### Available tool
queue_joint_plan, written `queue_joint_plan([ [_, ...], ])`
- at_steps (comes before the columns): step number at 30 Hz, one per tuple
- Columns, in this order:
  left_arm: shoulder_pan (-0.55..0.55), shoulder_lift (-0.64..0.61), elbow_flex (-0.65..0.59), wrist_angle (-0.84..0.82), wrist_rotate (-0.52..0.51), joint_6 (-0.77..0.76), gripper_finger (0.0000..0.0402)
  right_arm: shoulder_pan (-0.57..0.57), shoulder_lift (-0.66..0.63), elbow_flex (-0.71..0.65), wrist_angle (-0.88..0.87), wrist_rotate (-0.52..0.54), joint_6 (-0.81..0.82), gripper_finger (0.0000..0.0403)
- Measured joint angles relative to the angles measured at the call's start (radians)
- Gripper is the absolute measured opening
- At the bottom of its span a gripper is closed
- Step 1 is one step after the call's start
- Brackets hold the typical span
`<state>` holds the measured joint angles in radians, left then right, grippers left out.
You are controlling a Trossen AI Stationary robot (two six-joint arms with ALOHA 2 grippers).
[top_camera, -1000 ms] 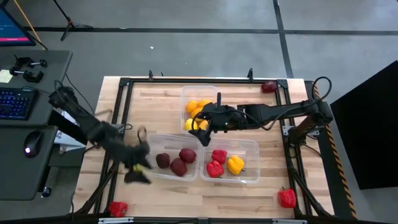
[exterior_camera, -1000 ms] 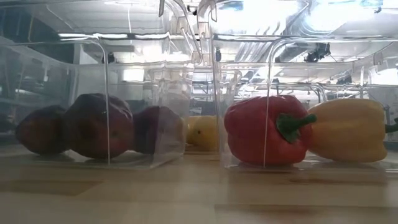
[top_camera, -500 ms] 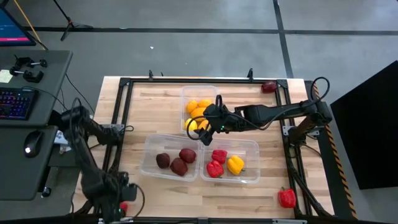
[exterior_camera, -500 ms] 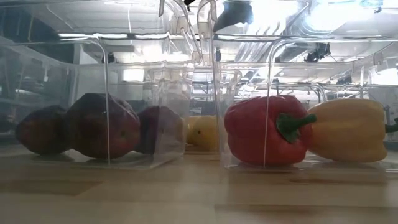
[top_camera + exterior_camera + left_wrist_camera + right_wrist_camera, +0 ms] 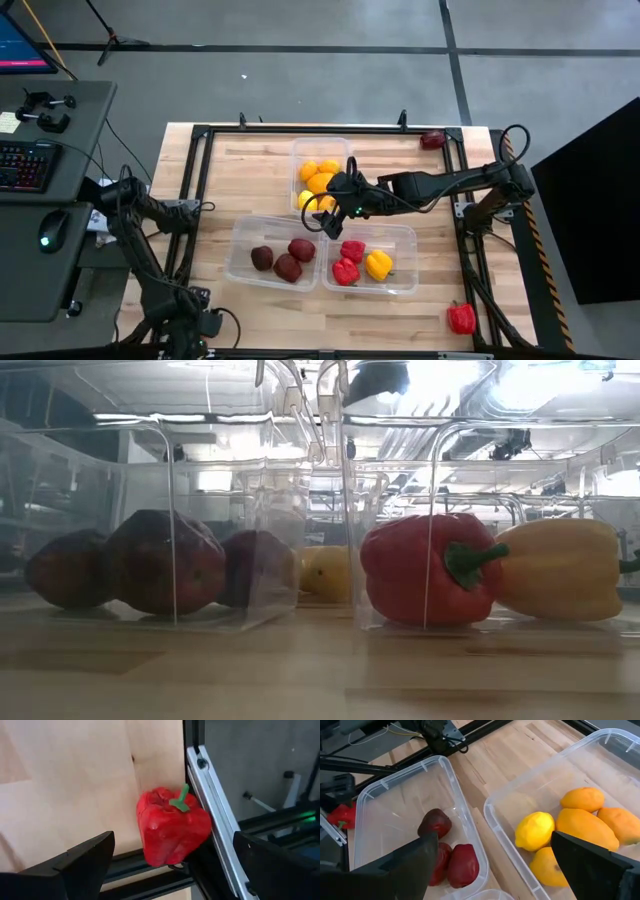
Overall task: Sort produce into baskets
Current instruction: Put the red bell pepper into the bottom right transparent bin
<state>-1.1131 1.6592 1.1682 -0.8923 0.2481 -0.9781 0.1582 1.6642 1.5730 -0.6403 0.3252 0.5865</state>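
My left gripper [image 5: 192, 326] is open at the table's near-left corner. Its fingers stand on either side of a red bell pepper [image 5: 170, 827] without touching it. The pepper lies on the wood against the black frame rail [image 5: 215, 820]. My right gripper [image 5: 322, 212] is open and empty above the near end of the far tub [image 5: 296, 150], which holds orange citrus [image 5: 585, 827] and lemons [image 5: 535, 831]. The near-left tub [image 5: 238, 258] holds three dark maroon fruits [image 5: 285, 258]. The near-right tub [image 5: 405, 262] holds two red peppers [image 5: 347, 262] and a yellow pepper [image 5: 379, 264].
A red pepper [image 5: 461, 318] lies near the table's near-right corner and a dark maroon fruit at the far-right corner. A black frame [image 5: 200, 135] runs around the tabletop. A desk with a keyboard [image 5: 22, 165] and mouse stands left of the table.
My left arm has swung fast from beside the near-left tub toward the table's near-left corner and now stands over the red pepper there. My right gripper has moved a little toward the near edge over the far tub. The produce in the tubs has not moved.
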Motion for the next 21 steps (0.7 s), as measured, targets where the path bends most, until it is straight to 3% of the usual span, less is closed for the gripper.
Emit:
queue_joint_plan([
  [21, 0.027, -0.006, -0.176, 0.108, 0.084, 0.05, 0.0394, 0.053, 0.0, 0.0, -0.027, 0.011, 0.018, 0.0374],
])
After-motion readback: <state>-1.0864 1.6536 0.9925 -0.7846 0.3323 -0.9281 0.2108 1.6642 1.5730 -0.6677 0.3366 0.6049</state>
